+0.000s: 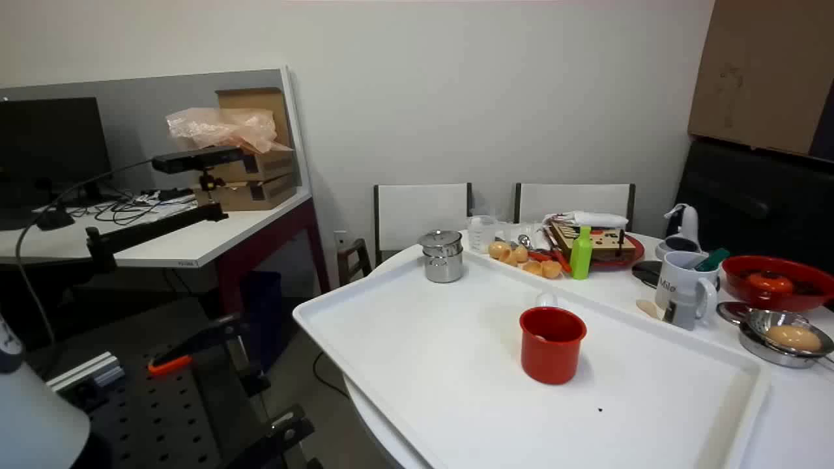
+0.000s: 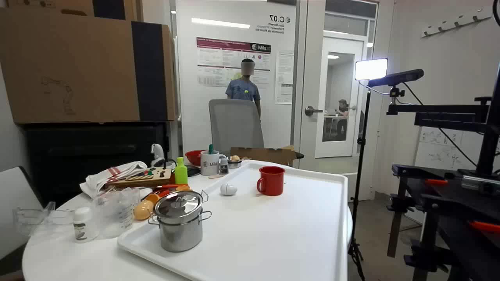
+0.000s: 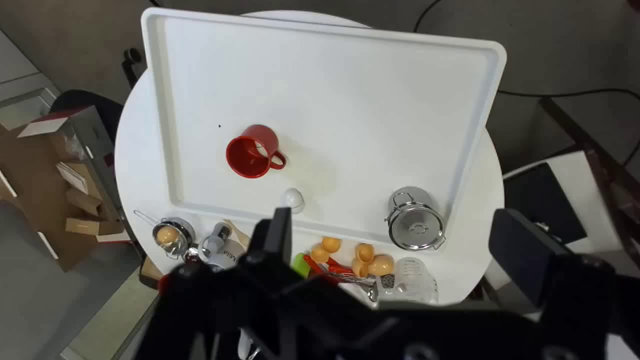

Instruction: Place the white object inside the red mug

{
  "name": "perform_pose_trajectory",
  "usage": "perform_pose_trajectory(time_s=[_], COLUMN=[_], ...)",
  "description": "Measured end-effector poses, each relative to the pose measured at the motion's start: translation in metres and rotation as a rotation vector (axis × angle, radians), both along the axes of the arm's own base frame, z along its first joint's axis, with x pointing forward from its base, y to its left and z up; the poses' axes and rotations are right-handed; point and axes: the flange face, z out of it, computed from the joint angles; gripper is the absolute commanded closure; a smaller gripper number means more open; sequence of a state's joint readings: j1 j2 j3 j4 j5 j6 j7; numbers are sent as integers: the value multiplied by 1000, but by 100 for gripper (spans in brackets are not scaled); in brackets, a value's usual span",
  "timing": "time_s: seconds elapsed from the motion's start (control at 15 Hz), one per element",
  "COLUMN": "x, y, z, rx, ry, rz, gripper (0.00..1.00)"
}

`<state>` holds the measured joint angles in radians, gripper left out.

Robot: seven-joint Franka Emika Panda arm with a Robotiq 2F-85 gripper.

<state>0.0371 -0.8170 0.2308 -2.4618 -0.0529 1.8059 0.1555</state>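
The white object [image 3: 294, 200] is a small rounded, egg-like piece lying on the white tray [image 3: 350, 100], beside the red mug [image 3: 252, 157]. The white object also shows in both exterior views [image 2: 228, 189], partly hidden behind the mug in one of them [image 1: 546, 299]. The red mug stands upright on the tray in both exterior views [image 1: 552, 355] [image 2: 273, 181]. A pale patch shows inside it; I cannot tell whether it is a reflection. My gripper [image 3: 392, 240] is wide open and empty, high above the table, and out of both exterior views.
A lidded steel pot [image 3: 417, 227] [image 2: 181, 234] stands at a tray corner. Beside the tray lie orange shells [image 1: 524, 257], a green bottle [image 1: 581, 254], a clear measuring cup [image 3: 412, 280], a white printed mug [image 1: 681, 286] and a red bowl [image 1: 775, 283]. The tray has a raised rim.
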Motion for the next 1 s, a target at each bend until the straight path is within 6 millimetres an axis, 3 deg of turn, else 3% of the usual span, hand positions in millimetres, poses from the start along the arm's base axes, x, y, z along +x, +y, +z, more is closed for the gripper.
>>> perform_pose_trajectory(time_s=[0.73, 0.87, 1.0], x=[4, 22, 54], y=[-2, -8, -16], z=[-1, -5, -15], rx=[4, -3, -16], ry=[-4, -28, -50], rz=[2, 19, 51], gripper=[0, 0, 0])
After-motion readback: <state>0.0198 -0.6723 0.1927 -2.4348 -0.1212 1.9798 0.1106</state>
